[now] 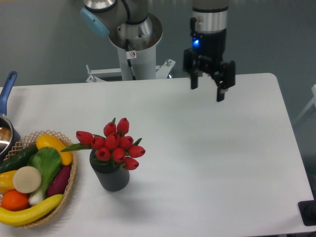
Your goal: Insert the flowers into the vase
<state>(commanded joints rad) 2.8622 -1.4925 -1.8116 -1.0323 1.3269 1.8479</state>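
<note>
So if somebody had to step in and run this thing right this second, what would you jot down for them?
Gripper: open, holding nothing, raised over the far side of the table, well away from the vase.
Flowers: red tulips sitting in the mouth of the vase, heads spreading wider than its rim.
Vase: upright on the table, just right of the fruit basket.
Done: the flowers are in the vase and released.
Left: nothing obvious; perhaps check that the bunch sits steady, since stem depth inside the vase cannot be seen.
</note>
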